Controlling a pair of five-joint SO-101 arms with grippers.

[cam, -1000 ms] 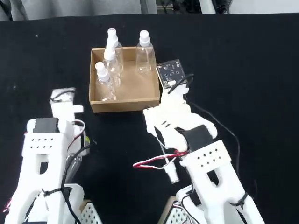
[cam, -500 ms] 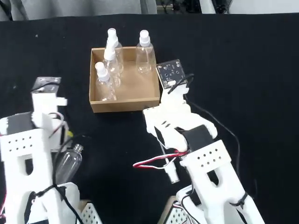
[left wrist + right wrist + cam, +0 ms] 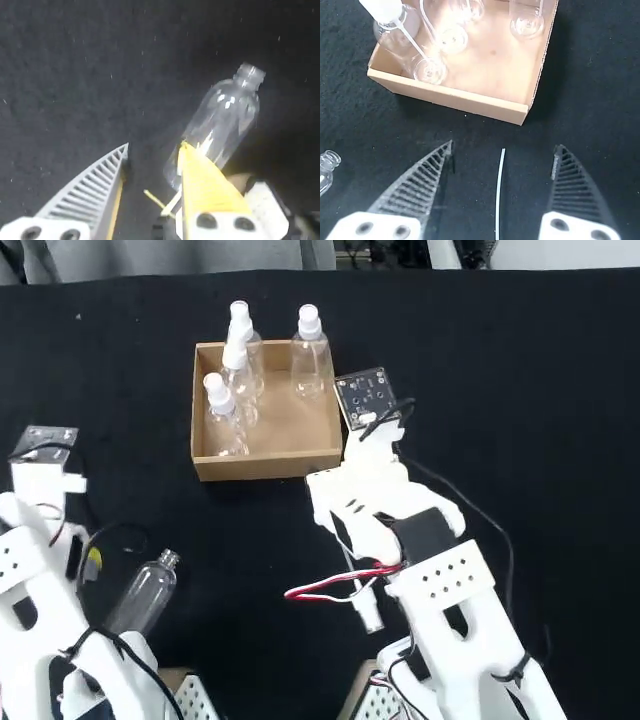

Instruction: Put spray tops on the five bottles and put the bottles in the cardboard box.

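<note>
Overhead, we count four capped bottles (image 3: 310, 365) in the cardboard box (image 3: 270, 466) at eleven o'clock; the uncapped bottle (image 3: 143, 597) lies at eight. Left wrist: left gripper (image 3: 154, 150) gapes empty beside it. Right wrist: right gripper (image 3: 505, 147) wide, straddling a thin tube (image 3: 499, 200).

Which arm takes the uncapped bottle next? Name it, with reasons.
Left. The left gripper sits open right beside the uncapped bottle; the right gripper, also open, hangs near the cardboard box, farther from it.

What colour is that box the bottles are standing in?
The cardboard box is plain light brown, clearest in the high view.
</note>
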